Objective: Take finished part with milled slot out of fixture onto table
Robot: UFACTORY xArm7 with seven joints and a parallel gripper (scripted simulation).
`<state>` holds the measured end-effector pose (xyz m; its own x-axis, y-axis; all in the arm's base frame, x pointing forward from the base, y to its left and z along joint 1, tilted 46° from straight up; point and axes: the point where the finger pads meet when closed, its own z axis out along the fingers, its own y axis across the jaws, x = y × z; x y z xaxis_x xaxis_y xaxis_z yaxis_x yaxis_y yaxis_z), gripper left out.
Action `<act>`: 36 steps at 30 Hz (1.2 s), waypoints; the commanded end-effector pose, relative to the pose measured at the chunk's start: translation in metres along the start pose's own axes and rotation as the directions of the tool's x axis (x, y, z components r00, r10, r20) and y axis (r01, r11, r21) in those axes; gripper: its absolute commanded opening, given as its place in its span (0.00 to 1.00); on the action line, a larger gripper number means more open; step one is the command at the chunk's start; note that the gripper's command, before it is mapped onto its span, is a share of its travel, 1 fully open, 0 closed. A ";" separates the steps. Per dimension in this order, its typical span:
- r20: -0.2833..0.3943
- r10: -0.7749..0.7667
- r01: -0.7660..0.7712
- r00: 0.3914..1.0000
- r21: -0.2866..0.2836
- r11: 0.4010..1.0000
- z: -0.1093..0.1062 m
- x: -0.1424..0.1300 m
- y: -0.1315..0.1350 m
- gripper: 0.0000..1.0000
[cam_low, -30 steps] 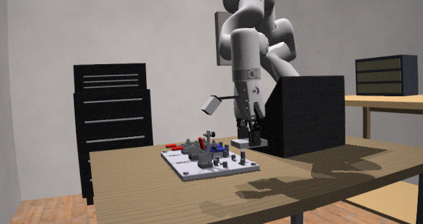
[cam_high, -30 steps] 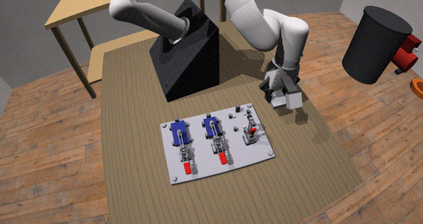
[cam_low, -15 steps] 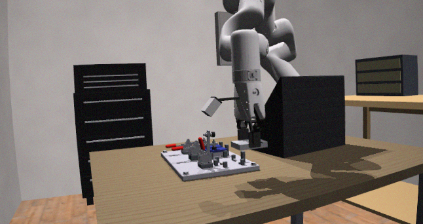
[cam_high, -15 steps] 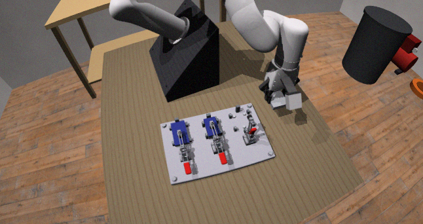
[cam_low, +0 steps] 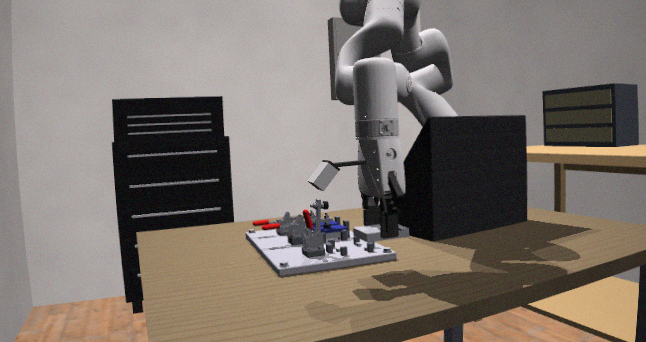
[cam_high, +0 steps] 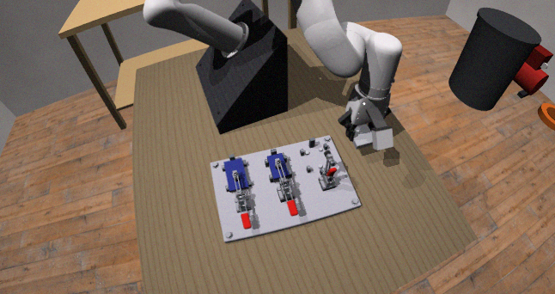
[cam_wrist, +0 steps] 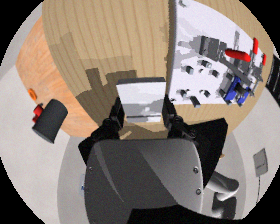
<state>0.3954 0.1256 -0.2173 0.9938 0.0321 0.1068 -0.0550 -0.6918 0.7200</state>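
Observation:
My gripper (cam_high: 360, 137) is off the right rear corner of the grey fixture plate (cam_high: 290, 181), low over the table. It is shut on the finished grey part (cam_wrist: 143, 99), which it holds flat. The part also shows in the exterior view (cam_low: 367, 234), at about table height; I cannot tell whether it touches the table. Two blue blanks (cam_high: 236, 174) (cam_high: 279, 165) lie in the left and middle nests. Their clamps are down on them, with the red handles (cam_high: 246, 221) (cam_high: 292, 207) lying flat. The right nest (cam_high: 310, 158) is empty, and its clamp (cam_high: 323, 172) stands open with the red handle raised.
A big black box (cam_high: 247, 67) stands at the back of the table, close behind and to the left of the arm. A dark bin (cam_high: 494, 58) is off the table to the right. A black drawer cabinet (cam_low: 172, 178) stands beyond the table's far side.

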 end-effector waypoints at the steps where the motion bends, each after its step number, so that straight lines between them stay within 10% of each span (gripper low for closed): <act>1: -0.003 0.000 0.000 1.000 0.005 1.000 0.010 0.001 -0.002 0.00; 36: -0.003 0.000 0.000 1.000 0.005 1.000 0.055 0.001 -0.002 0.00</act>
<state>0.4011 0.0853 -0.2564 0.9938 0.0322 0.1068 -0.0550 -0.6919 0.7199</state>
